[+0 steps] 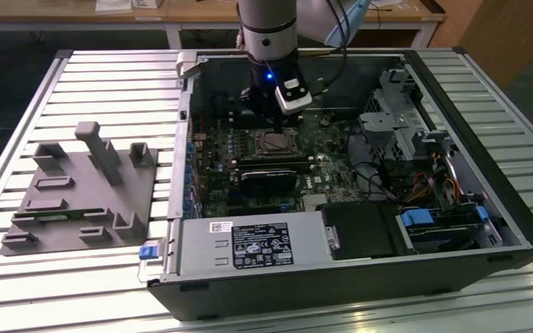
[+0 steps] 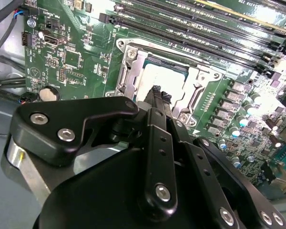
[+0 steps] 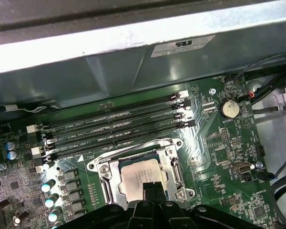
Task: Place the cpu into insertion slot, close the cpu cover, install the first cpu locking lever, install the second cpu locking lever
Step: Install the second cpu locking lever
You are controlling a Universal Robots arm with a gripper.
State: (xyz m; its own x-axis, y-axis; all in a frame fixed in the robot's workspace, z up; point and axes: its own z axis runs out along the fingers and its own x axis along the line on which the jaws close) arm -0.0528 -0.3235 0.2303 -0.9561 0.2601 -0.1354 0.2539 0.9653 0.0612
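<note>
The cpu (image 3: 138, 177) shows its dull silver top and sits in the insertion slot, which is hidden under the chip and the frame. The cpu cover (image 3: 104, 172), a grey metal frame, lies flat around the chip. A thin metal lever (image 3: 133, 149) runs along one side of the frame. My gripper (image 3: 152, 189) hangs just above the chip's edge, its black fingers (image 2: 156, 91) pressed together with nothing between them. In the exterior view the gripper (image 1: 277, 130) stands over the cpu (image 1: 274, 143) inside the open computer case.
Long black memory slots (image 3: 114, 125) lie beside the socket, then the case wall (image 3: 109, 71). A coin battery (image 3: 229, 108) sits on the green board. A black card (image 1: 266, 182), the power supply (image 1: 248, 246) and a drive cage (image 1: 401, 128) crowd the case. A grey fixture (image 1: 81, 194) lies outside.
</note>
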